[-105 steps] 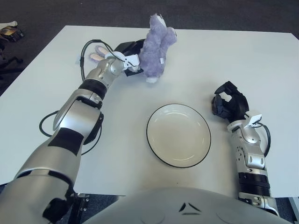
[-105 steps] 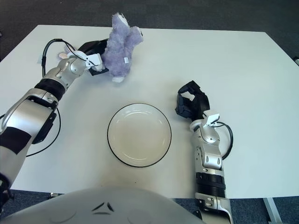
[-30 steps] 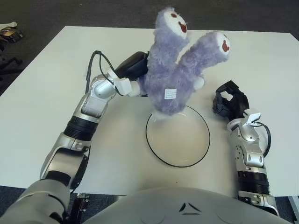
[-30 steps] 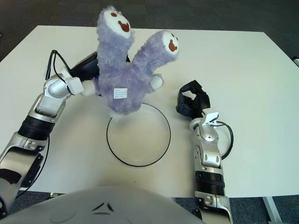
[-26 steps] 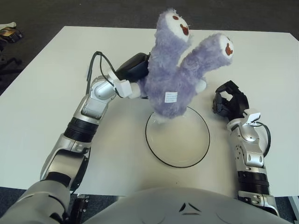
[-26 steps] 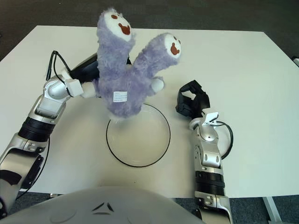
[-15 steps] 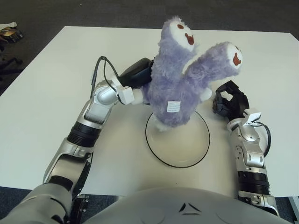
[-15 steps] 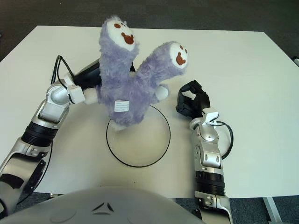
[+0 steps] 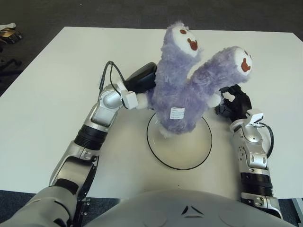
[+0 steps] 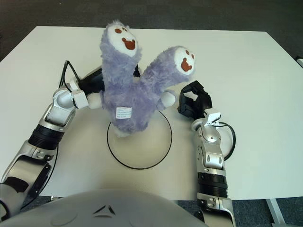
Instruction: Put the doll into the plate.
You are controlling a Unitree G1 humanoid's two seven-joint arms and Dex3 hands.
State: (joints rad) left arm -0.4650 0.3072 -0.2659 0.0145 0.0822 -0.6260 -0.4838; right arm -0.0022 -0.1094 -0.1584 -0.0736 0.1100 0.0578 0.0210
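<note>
Left arm: stretched forward and bent inward at the elbow, forearm angling toward centre.
Left hand [image 9: 142,85]: raised, fingers closed on the doll [image 9: 187,94], held upside down in the air.
Right arm: forearm straight ahead at the right side.
Right hand [image 9: 234,101]: idle, dark fingers curled, gripping nothing, just right of the doll.

White table [image 9: 42,85] on dark floor [image 9: 85,12]; small brownish object [image 9: 9,32] at far left.

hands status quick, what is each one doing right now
Left hand: closed on the purple doll, holding it above the plate.
Right hand: curled, holding nothing, beside the plate on its right.
</note>
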